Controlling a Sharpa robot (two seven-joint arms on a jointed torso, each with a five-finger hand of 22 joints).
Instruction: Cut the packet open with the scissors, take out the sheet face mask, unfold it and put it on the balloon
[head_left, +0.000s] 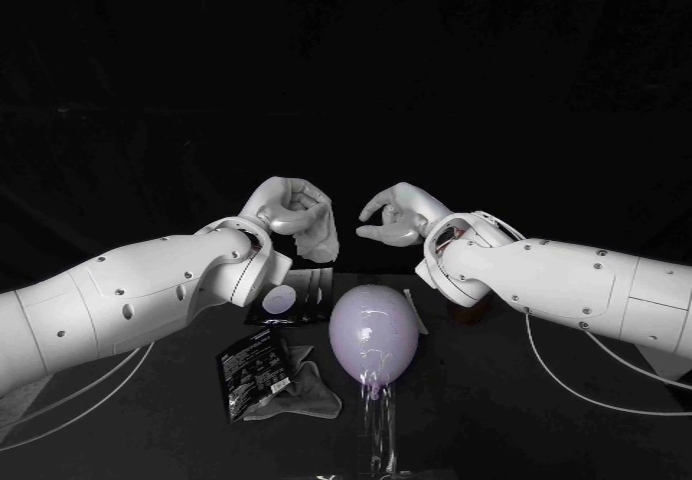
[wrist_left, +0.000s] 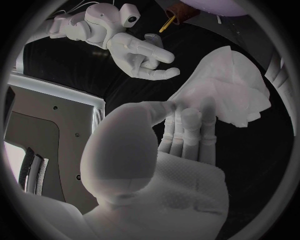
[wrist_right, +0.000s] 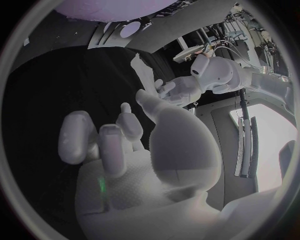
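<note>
The mask (head_left: 320, 243) is being pinched between thumb and fingers of the left robot hand (head_left: 289, 212) and is hanging below it, long axis roughly vertical, not yet unfolded. The right robot hand (head_left: 398, 214) is being held just beside the left, level with it, its fingers loosely spread with nothing in them; it is judged well placed to take the free edge. The balloon (head_left: 374, 335) is standing upright below and between both hands. The packet (head_left: 254, 372) is lying on the dark surface (head_left: 490, 440) under the left arm.
</note>
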